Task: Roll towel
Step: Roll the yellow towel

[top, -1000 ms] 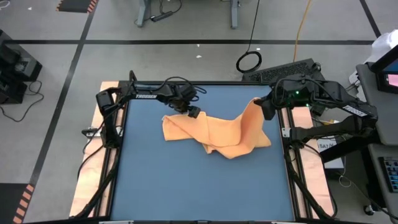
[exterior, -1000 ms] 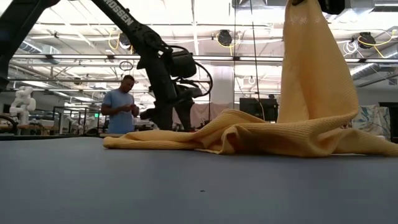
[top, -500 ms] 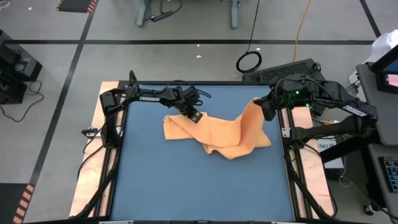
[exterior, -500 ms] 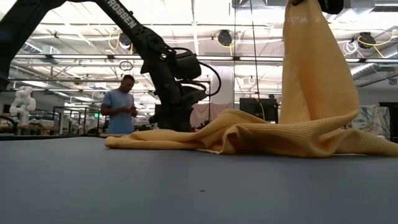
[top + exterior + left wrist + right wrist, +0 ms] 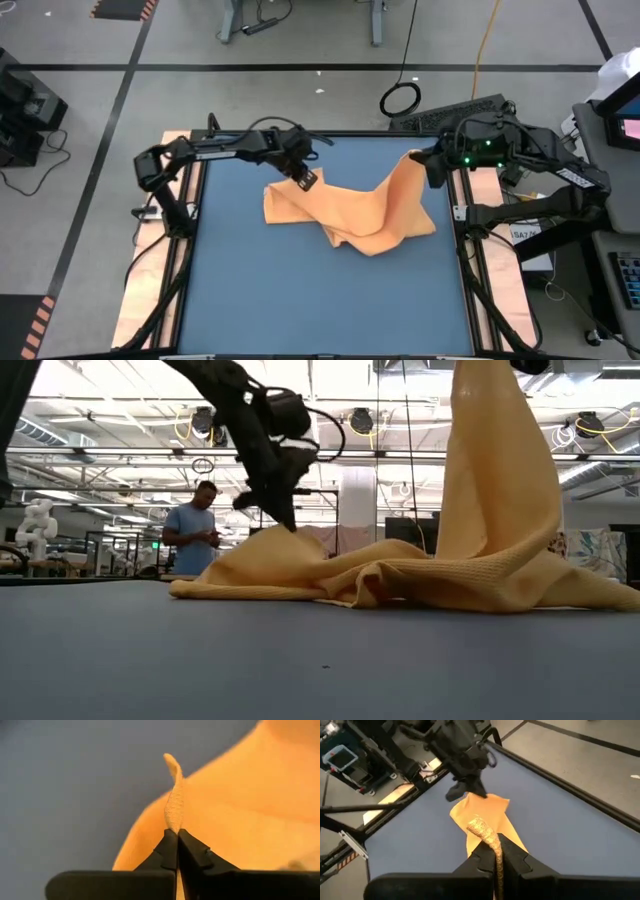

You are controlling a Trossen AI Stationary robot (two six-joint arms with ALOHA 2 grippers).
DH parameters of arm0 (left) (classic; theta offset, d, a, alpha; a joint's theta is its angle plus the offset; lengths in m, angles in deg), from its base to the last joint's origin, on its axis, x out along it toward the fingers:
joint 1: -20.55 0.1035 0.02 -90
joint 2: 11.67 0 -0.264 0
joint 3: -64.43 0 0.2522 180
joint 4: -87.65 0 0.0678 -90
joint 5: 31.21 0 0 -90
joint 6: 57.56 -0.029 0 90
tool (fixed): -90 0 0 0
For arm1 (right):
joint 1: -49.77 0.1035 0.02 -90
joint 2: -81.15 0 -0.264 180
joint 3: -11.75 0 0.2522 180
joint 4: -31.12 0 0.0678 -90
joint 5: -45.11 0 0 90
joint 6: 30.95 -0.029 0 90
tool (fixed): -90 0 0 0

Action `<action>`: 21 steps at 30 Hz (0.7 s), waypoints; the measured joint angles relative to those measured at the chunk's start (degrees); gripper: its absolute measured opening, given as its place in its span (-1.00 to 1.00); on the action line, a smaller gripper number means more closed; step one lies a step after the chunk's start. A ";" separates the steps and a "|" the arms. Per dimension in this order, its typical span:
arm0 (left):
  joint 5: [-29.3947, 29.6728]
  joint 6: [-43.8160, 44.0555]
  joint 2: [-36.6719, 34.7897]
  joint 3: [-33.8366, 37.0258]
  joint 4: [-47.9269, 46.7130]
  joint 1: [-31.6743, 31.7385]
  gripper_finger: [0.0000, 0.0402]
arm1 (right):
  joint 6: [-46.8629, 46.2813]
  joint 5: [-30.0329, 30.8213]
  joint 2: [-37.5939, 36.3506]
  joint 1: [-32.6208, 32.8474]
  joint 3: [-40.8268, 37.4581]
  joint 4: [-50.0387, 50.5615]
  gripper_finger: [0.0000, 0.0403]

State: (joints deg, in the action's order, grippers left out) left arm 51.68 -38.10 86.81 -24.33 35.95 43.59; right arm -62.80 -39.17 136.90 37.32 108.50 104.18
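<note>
**A:** Start with the big things. What fills the frame?

**B:** The blue counter (image 5: 300, 290) takes up the middle of the high view, with pale wooden boards showing along its left and right edges. On its upper half lies the towel (image 5: 350, 215), an orange-yellow cloth, crumpled and spread from upper centre toward the right. In the low view it runs across the middle of the frame as a low, folded heap, with one tall sheet rising out of the top right.

**A:** And the arms?

**B:** The left arm comes in from the upper left of the high view. Its left claw (image 5: 306, 180) sits at the towel's upper left corner. The left wrist view shows its fingers (image 5: 167, 851) pressed together on a thin ridge of cloth, so it is clamped on the towel. In the low view that corner is drawn up into a small peak, left of centre.

**A:** The other side?

**B:** The right arm reaches in from the upper right. The right claw (image 5: 428, 168) holds the towel's right-hand end, lifted clear of the counter. The right wrist view shows its fingers (image 5: 512, 851) closed on a twisted strip of cloth.

**A:** Anything smaller?

**B:** Beyond the counter, at the left of the low view, a person (image 5: 196, 530) in a light blue shirt stands in the room. On the floor above the counter in the high view lies a coiled black cable (image 5: 401, 99).
</note>
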 joint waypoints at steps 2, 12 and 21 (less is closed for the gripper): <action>-2.31 -0.24 -2.35 0.00 -0.60 -0.95 -0.98 | 0.44 -0.36 0.00 -0.60 0.84 -0.91 -1.00; 4.69 2.59 -22.37 -0.43 1.10 -4.59 -0.98 | 10.47 -0.77 0.04 -7.98 5.64 -11.62 -1.00; 12.14 -0.89 -32.83 -7.66 23.26 -2.78 -0.98 | 22.72 3.77 2.28 -15.40 6.32 -49.08 -1.00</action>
State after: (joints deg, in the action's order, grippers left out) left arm 63.82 -38.99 53.98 -31.99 59.21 40.81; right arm -40.08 -35.40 139.18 21.93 114.83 55.09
